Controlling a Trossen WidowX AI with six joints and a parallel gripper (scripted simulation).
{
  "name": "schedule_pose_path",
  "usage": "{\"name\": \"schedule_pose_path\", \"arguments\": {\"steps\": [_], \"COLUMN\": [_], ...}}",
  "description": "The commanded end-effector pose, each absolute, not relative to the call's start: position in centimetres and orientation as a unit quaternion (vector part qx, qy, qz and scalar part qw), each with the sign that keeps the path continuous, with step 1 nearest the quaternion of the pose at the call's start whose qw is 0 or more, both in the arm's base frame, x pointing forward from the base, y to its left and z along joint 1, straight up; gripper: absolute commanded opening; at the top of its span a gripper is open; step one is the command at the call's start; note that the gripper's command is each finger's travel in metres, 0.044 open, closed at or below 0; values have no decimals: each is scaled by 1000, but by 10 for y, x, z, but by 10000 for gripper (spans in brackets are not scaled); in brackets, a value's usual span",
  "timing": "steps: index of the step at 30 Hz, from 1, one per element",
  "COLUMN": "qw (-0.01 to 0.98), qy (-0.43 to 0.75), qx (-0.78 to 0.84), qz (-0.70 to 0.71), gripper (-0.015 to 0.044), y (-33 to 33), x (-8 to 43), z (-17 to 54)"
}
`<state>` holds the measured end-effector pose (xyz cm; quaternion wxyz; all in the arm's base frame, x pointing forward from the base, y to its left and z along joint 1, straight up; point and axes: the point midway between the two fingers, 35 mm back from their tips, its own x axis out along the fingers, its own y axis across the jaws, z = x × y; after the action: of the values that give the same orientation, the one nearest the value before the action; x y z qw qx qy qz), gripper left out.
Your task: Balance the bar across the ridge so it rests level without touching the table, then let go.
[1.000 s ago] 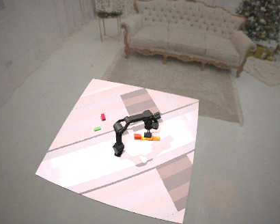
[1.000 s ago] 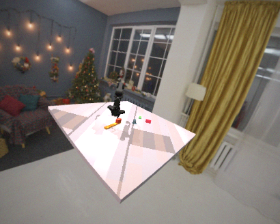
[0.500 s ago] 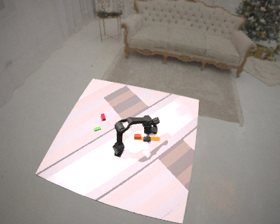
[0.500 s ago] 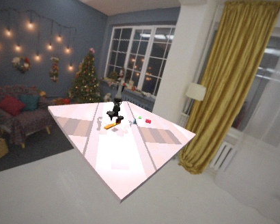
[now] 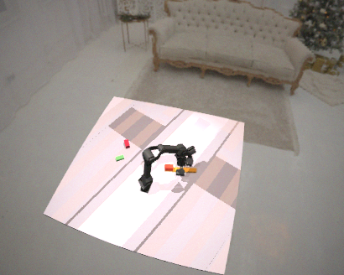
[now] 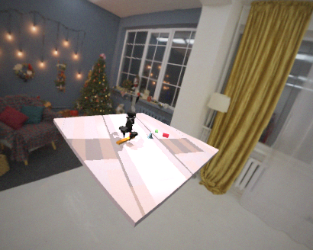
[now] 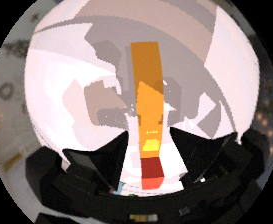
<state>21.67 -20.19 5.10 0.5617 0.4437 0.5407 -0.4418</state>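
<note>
The orange bar (image 5: 191, 170) (image 6: 123, 141) (image 7: 148, 65) lies on the table, with a red block (image 5: 169, 168) (image 7: 152, 169) at its end nearer the arm's base. My gripper (image 5: 185, 167) (image 6: 128, 133) (image 7: 149, 131) is open and points down over the bar. In the wrist view its fingers stand one on each side of the bar, apart from it, toward the red-block end. A small blue-grey piece (image 6: 150, 136) (image 7: 120, 188), which looks like the ridge, stands apart from the bar. The arm hides it in the top view, and its shape is too small to tell.
A loose red block (image 5: 127, 143) (image 6: 166, 135) and a flat green block (image 5: 120, 158) (image 6: 156, 131) lie on the table (image 5: 90, 184) (image 6: 158, 171), on the side away from the bar's orange end. The arm's shadow falls around the bar.
</note>
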Motion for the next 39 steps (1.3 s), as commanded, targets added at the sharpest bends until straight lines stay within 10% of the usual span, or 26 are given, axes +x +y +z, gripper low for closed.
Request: {"name": "schedule_pose_path", "arguments": {"steps": [1, 11, 29, 39], "qw": [562, 562, 561, 562], "qy": [542, 542, 541, 541], "qx": [441, 441, 444, 443], "qz": [-442, -442, -442, -442], "gripper": [315, 315, 0, 0], "y": [-202, -202, -202, -205], "x": [216, 216, 217, 219], "z": [48, 48, 54, 79]}}
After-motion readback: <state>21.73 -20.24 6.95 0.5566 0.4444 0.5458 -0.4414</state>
